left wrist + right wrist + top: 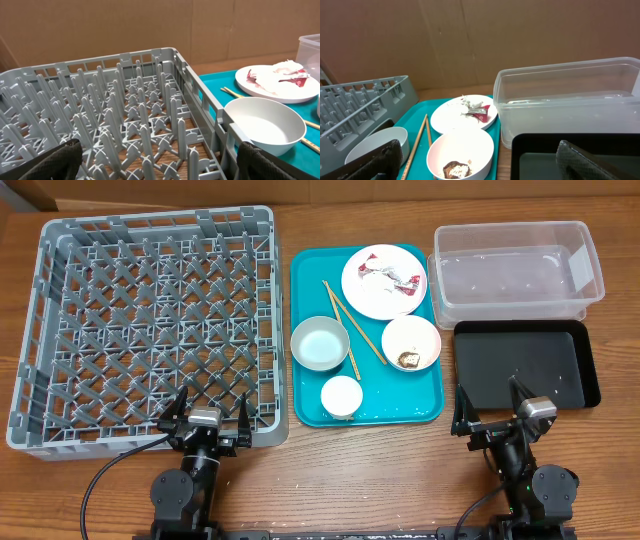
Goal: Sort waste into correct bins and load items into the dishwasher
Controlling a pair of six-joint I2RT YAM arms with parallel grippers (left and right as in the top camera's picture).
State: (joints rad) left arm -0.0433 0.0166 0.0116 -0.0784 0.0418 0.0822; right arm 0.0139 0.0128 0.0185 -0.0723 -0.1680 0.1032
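The crumpled white and red wrappers (pixel 393 278) lie on the white plate (pixel 362 298), which sits in the far right corner of the teal tray (pixel 308 268). Just nearer than the plate, by the tray's right edge, a whitish bowl (pixel 420 332) holds a small brown lump (pixel 408 359) with a few rice grains (pixel 462 170) against it. A second bowl (pixel 320 343), empty, stands by the tray's left edge, and a small white cup (pixel 341 396) stands upright near the tray's near edge. Two chopsticks (pixel 352 321) lie slanted on the tray between the two bowls, their far ends beside the plate. Right of the tray, at the table's (pixel 340 480) far right, is the clear tub (pixel 515 265), with the black tray (pixel 525 365) just beside it on the near side; both are empty. The grey dish rack (pixel 150 320) fills the table's left side, its right wall just beside the teal tray, and nothing is in it. The left gripper (pixel 211 409) is at the rack's near edge, jaws spread wide and holding nothing. The right gripper (pixel 492 406) is at the black tray's near left corner, also spread wide and empty.
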